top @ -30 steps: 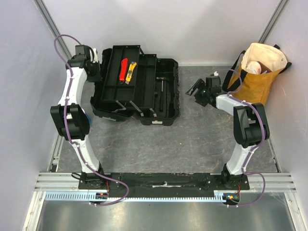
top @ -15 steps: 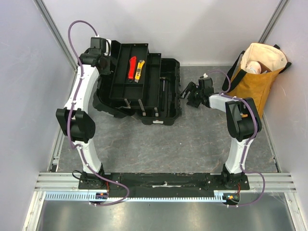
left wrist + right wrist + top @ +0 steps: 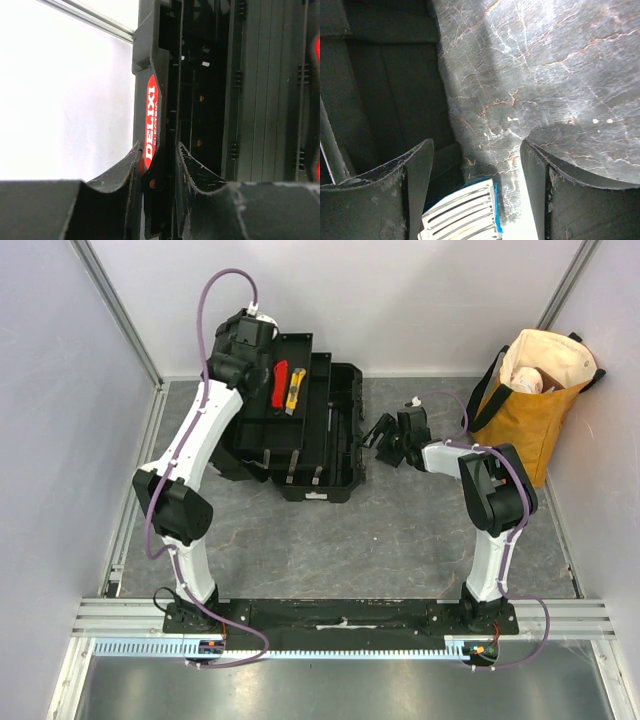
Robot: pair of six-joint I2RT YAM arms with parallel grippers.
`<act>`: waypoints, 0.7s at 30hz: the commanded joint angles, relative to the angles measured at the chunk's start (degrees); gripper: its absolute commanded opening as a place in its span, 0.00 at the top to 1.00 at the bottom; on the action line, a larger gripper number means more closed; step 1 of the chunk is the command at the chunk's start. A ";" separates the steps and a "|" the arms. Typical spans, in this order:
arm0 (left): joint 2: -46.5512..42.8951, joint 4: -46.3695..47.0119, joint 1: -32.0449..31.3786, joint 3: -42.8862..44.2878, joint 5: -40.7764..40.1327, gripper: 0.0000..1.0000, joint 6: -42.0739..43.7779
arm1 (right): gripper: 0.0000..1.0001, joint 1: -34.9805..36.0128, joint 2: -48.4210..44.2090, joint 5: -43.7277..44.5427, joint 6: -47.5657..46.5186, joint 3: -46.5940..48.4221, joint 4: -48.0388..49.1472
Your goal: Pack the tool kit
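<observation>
The grey stone-pattern table (image 3: 400, 530) carries everything. The black toolbox (image 3: 340, 435) stands open on the far left half of it, with its upper tray folded out. The mustard tote bag (image 3: 525, 410) stands upright at the far right, well apart from the toolbox.

The left arm reaches to the far left corner of the toolbox. In the left wrist view the left gripper (image 3: 155, 172) is narrow, and its two fingers (image 3: 192, 172) press on both sides of a thin black edge of the toolbox that bears a red DELIXI label (image 3: 150, 112).

The right gripper (image 3: 477, 160) is just beside the right edge of the toolbox, low over the table. Its fingers stand wide apart and hold nothing; only bare table shows between them, and a white ribbed piece with a blue edge (image 3: 462, 212) that I cannot identify.

In the tray lie the red-handled tool (image 3: 281, 383) and the yellow knife (image 3: 295, 388), side by side.
</observation>
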 commanded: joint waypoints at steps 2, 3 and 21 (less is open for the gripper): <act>0.17 5.06 -7.74 2.58 -8.50 0.98 2.32 | 0.22 5.75 1.02 -2.73 3.38 0.09 0.96; 0.69 5.15 -8.88 2.76 -9.56 0.98 2.58 | 0.22 5.66 1.11 -2.64 3.39 0.35 0.78; 8.52 7.79 -22.68 7.24 -19.16 0.93 -2.60 | 0.22 5.66 1.99 -0.62 4.35 1.94 -4.67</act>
